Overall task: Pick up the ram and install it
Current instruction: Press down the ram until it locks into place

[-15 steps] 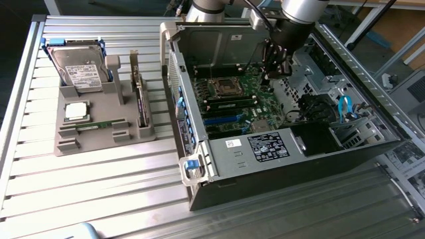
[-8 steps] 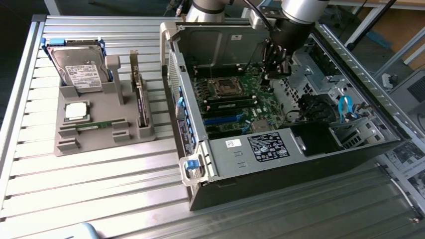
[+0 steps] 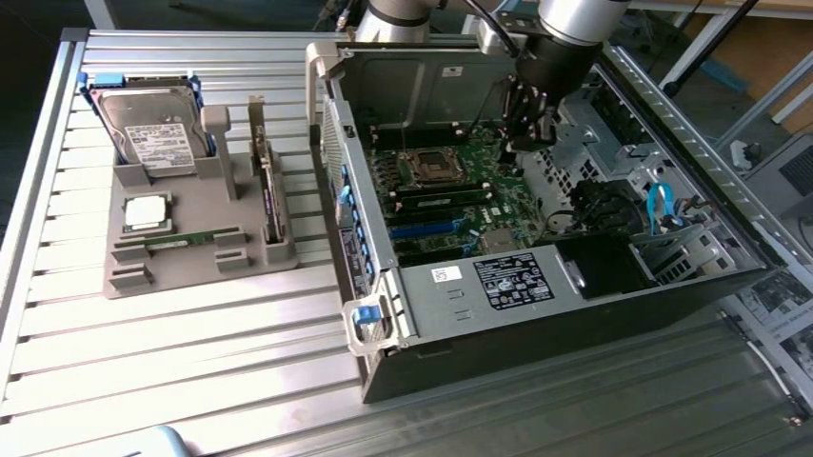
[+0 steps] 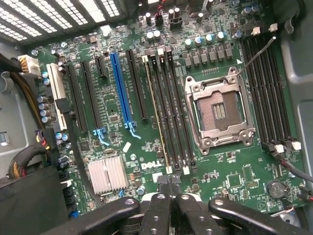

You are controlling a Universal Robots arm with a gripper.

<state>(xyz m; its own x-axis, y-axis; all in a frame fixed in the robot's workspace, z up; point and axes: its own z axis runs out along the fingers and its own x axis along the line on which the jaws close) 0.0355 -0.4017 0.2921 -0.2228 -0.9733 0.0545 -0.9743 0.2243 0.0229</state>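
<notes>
A ram stick (image 4: 157, 115) stands on edge in one of the long black slots beside the empty processor socket (image 4: 220, 110); in the exterior view that ram (image 3: 443, 198) shows as a green strip on the motherboard. Another narrow green stick (image 3: 190, 238) lies in the grey fixture on the exterior view's left. My gripper (image 4: 171, 188) hovers over the motherboard near the end of the slots, fingers pressed together with nothing between them. From outside, the gripper (image 3: 525, 133) hangs inside the open computer case, above the board.
The open case (image 3: 381, 314) lies on a slatted metal table. The grey fixture (image 3: 140, 281) also carries a hard drive (image 3: 152, 133), a square silver processor (image 3: 147, 211) and an upright expansion card (image 3: 267, 181). Cables and a drive cage (image 3: 635, 205) crowd the case's right side.
</notes>
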